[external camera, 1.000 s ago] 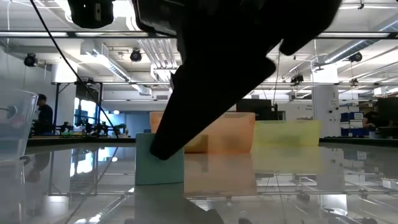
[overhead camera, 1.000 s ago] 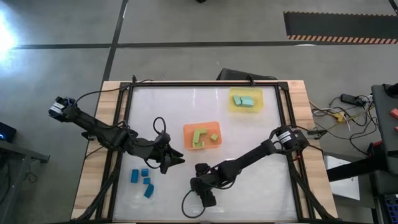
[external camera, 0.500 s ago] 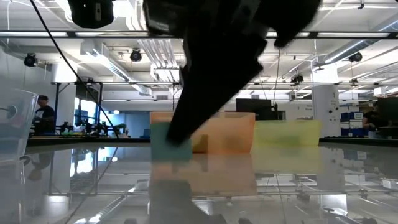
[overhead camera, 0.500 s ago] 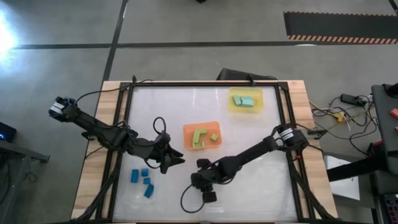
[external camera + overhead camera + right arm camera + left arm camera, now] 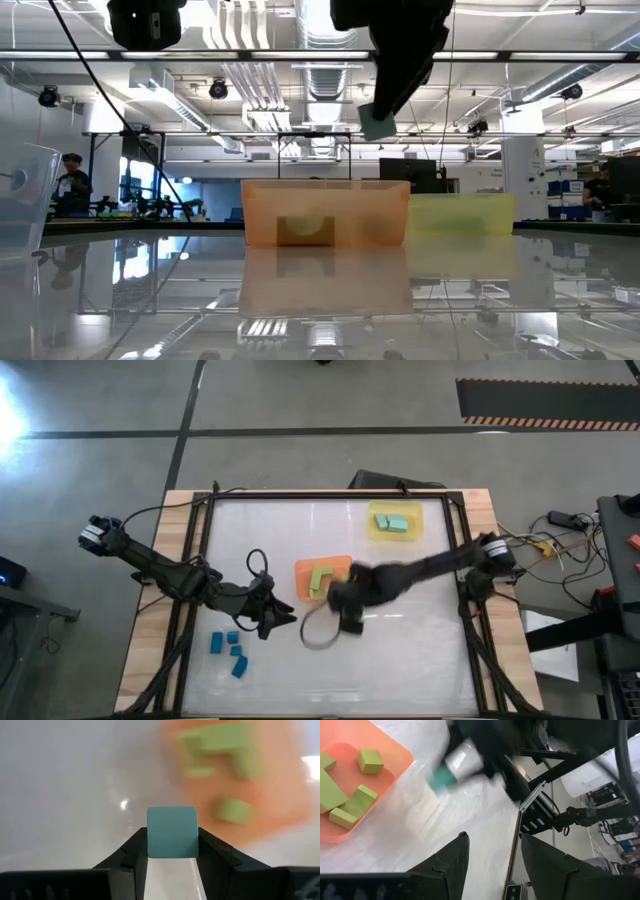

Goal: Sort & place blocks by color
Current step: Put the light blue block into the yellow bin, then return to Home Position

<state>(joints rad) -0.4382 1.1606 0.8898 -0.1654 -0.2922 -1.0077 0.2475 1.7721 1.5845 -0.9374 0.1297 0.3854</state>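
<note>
Teal block (image 5: 172, 831) clamped between the right gripper's (image 5: 172, 851) fingers, raised off the table just beside the orange tray (image 5: 303, 570); left gripper (image 5: 492, 851), fingers apart, waits near that tray.

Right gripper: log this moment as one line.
right gripper: shut on teal block, raised beside orange tray | left gripper: open, waiting near dark blue blocks

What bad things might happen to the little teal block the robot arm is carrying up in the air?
The right gripper holds the teal block only at its sides, so it might slip out. It is passing near the orange tray of green blocks, so a drop there would mix colours. The teal ones sit in the yellow tray.
</note>
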